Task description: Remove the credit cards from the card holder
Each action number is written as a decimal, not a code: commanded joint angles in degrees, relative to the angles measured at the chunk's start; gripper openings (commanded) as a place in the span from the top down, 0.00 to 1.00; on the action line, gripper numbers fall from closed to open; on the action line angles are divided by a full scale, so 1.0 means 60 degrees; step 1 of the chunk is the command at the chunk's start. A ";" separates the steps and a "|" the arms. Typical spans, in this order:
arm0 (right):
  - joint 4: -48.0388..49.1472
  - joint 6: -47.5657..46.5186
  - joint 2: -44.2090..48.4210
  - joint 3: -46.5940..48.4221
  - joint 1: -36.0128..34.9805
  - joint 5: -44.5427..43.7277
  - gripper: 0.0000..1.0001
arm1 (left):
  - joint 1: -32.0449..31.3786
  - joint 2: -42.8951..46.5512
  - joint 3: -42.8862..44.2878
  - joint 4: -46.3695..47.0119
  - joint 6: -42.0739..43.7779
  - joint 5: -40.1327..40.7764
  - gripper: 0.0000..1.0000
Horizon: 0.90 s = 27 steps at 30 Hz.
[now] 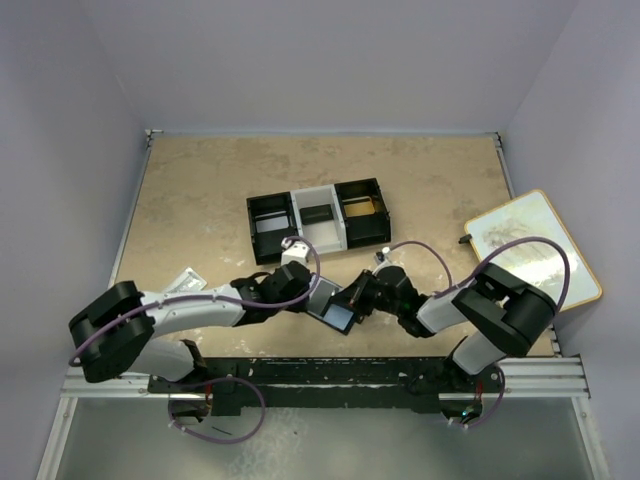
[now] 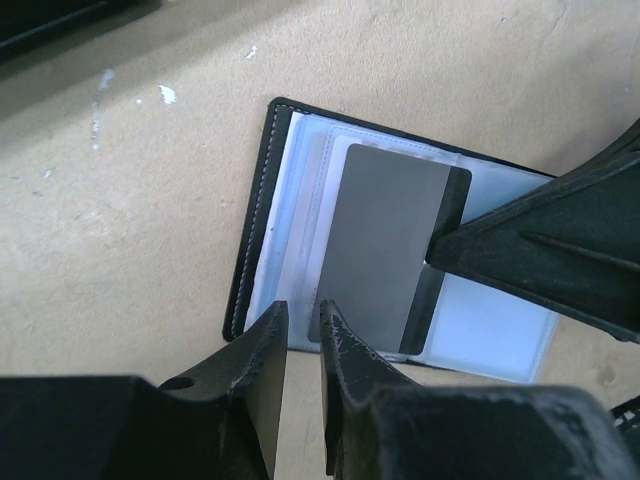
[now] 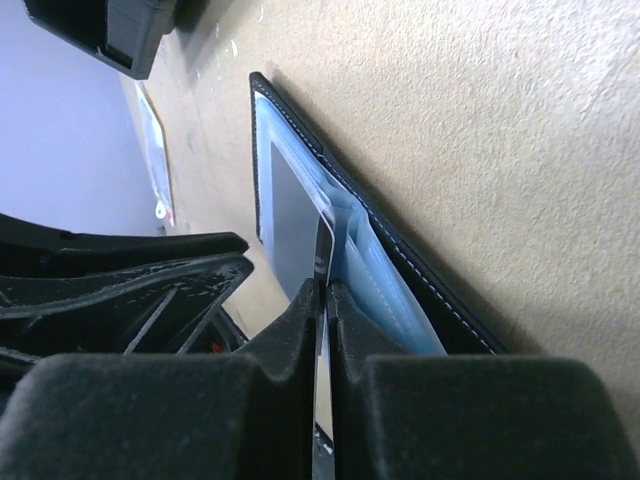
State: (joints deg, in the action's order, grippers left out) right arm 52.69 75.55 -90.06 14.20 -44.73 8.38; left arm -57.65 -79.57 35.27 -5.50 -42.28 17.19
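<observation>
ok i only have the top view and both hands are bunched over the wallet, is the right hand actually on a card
observer: yes, the right wrist view shows the right hand closed on the edge of a grey card.
operator: is it out of the holder
observer: not yet. In the left wrist view it lies within the outline of the open card holder, over the pale-blue sleeves. I can't tell if any of it is tucked in.
operator: and the other one
observer: the left hand has its tips at the card holder's edge, nearly together. I can't tell if they pinch anything.
</observation>
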 commanded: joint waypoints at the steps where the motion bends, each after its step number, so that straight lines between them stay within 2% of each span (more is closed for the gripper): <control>1: -0.0397 -0.0174 0.0711 -0.0029 -0.0016 -0.0264 0.97 | 0.0013 0.1346 -0.0124 -0.0255 -0.0251 0.0575 0.82; 4: -0.0735 -0.0424 0.0871 0.0014 -0.0016 -0.0092 0.97 | 0.0014 0.1865 0.0006 -0.0428 -0.0228 0.0699 0.78; 8: -0.0757 -0.0582 0.0713 0.0061 -0.0012 0.0214 0.97 | 0.0013 0.1766 0.0218 -0.0186 -0.0145 0.0248 0.75; 14: -0.0364 -0.0612 0.0435 -0.0203 -0.0014 0.0808 0.97 | 0.0013 0.0691 0.0358 0.0770 -0.0187 -0.0870 0.69; 19: -0.0280 -0.0788 0.0270 -0.0172 -0.0015 0.0995 0.96 | -0.0024 -0.0330 0.0460 0.1389 -0.0208 -0.1760 0.69; 27: -0.0607 -0.0775 0.0396 -0.0169 -0.0001 0.0871 0.94 | -0.0088 -0.0560 0.0386 0.0725 -0.0431 -0.0825 0.72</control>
State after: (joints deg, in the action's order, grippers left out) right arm 50.24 72.44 -88.49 13.34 -44.62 13.23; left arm -57.89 -82.78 36.34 -0.32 -43.44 9.61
